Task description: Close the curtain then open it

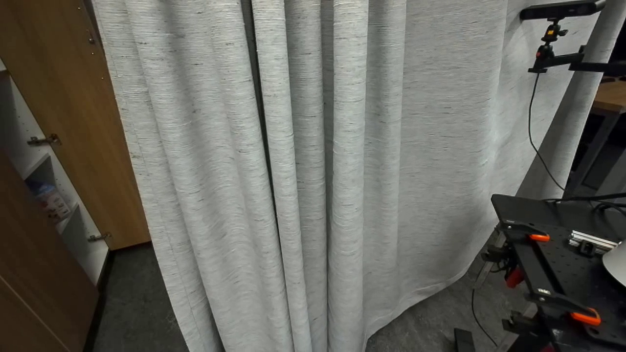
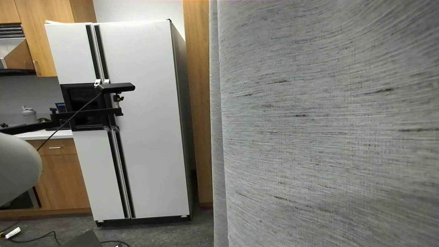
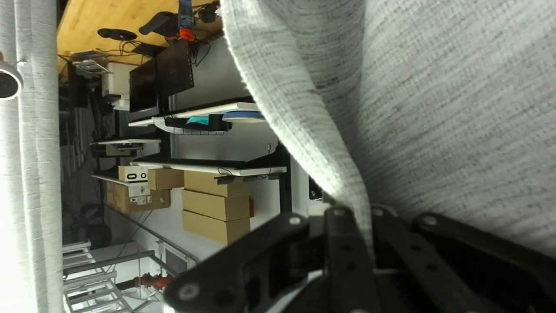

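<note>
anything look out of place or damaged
In an exterior view, a cabinet door stands open beside the curtain, odd because the inside is exposed. The curtain's edge pinched in the gripper likely belongs to the task. No spill or damage stands out.

No readable text; marks on a white box (image 3: 134, 172) too small

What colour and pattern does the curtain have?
The curtain is grey with fine, darker crosswise streaks, clearest in an exterior view.
</note>
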`<action>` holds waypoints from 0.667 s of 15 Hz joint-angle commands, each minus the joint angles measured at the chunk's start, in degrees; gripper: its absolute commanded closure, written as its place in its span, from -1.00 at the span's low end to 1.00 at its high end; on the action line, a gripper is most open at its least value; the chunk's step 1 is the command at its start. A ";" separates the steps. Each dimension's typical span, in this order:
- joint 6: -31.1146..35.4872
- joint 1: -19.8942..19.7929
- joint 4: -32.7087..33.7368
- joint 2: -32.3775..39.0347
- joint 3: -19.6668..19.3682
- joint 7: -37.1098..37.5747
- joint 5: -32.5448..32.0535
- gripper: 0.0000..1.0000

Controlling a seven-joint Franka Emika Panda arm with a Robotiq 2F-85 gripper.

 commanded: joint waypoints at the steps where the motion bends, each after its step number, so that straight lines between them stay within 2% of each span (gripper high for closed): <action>1: -3.60 -7.86 11.49 7.78 0.99 -0.42 4.78 0.99; 4: -4.98 -9.77 15.68 9.84 2.15 -0.34 5.15 0.99; 10: -7.14 -10.23 20.26 12.45 3.98 -0.35 3.95 0.99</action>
